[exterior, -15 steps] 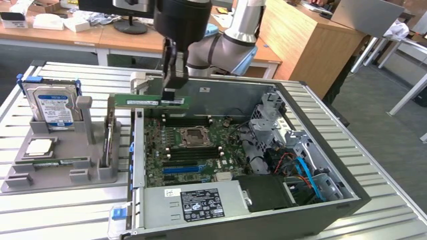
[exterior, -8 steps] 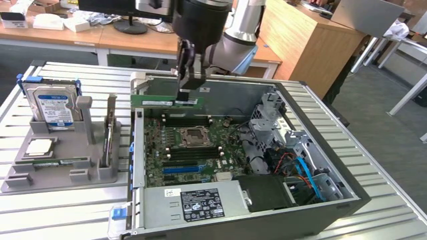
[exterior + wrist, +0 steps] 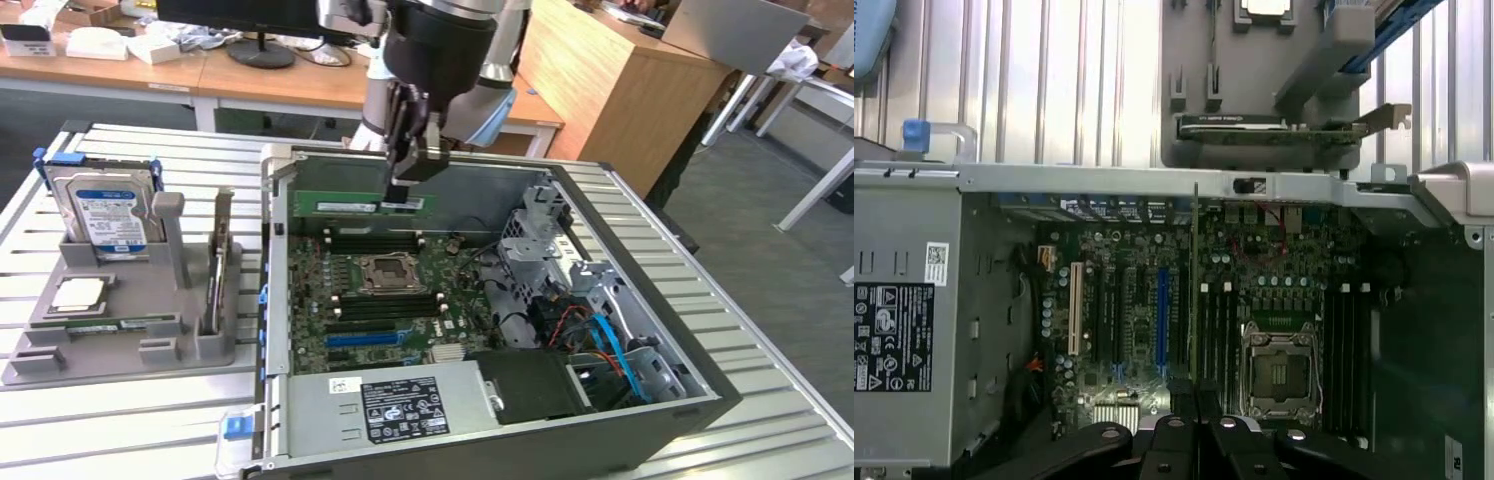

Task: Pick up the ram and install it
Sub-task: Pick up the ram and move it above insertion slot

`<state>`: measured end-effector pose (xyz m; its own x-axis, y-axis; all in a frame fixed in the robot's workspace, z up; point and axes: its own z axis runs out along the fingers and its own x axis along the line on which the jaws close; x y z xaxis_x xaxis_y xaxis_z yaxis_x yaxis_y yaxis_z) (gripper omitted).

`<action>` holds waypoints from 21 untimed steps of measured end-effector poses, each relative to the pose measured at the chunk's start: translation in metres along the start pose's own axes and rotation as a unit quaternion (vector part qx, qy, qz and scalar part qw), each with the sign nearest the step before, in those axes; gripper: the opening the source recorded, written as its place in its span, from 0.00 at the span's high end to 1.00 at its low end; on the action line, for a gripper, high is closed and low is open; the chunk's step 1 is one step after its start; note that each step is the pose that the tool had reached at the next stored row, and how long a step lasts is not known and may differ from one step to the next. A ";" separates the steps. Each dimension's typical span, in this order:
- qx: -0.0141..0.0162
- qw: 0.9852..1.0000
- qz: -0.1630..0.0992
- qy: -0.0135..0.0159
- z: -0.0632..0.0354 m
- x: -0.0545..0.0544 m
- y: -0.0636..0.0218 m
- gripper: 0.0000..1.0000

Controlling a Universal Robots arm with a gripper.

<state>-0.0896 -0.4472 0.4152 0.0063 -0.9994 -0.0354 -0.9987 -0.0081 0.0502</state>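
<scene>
While the gripper [image 3: 408,188] pinches shut on the ram's [image 3: 350,204] top edge, the stick hangs over the motherboard [image 3: 387,300] near the computer case's [image 3: 627,425] far edge. It is probably light, stiff and fragile, and best gripped by its edges.

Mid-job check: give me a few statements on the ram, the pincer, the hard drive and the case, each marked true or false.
1. The pincer grips the ram. True.
2. The ram is seated in a slot. False: it hangs in the pincer above the motherboard.
3. The hard drive stands in the grey holder, at the exterior view's left of the computer case. True.
4. The computer case is closed. False: its side is open and the motherboard lies exposed.
</scene>
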 end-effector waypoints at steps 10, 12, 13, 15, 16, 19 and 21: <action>0.000 1.000 0.000 0.000 -0.0017 0.000 -0.0333 0.89; 0.000 1.000 0.000 0.000 -0.0020 0.000 -0.0398 0.89; 0.000 1.000 0.000 0.000 -0.0022 0.000 -0.0428 0.89; 0.000 1.000 0.000 0.000 -0.0025 0.000 -0.0484 0.89; 0.000 1.000 0.000 0.000 -0.0026 0.000 -0.0509 0.89; 0.000 1.000 0.000 0.000 -0.0027 0.000 -0.0546 0.89; 0.000 1.000 0.000 0.000 -0.0027 0.000 -0.0546 0.89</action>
<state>-0.0349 -0.4472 0.4152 0.0063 -0.9994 -0.0355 -0.9987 -0.0081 0.0502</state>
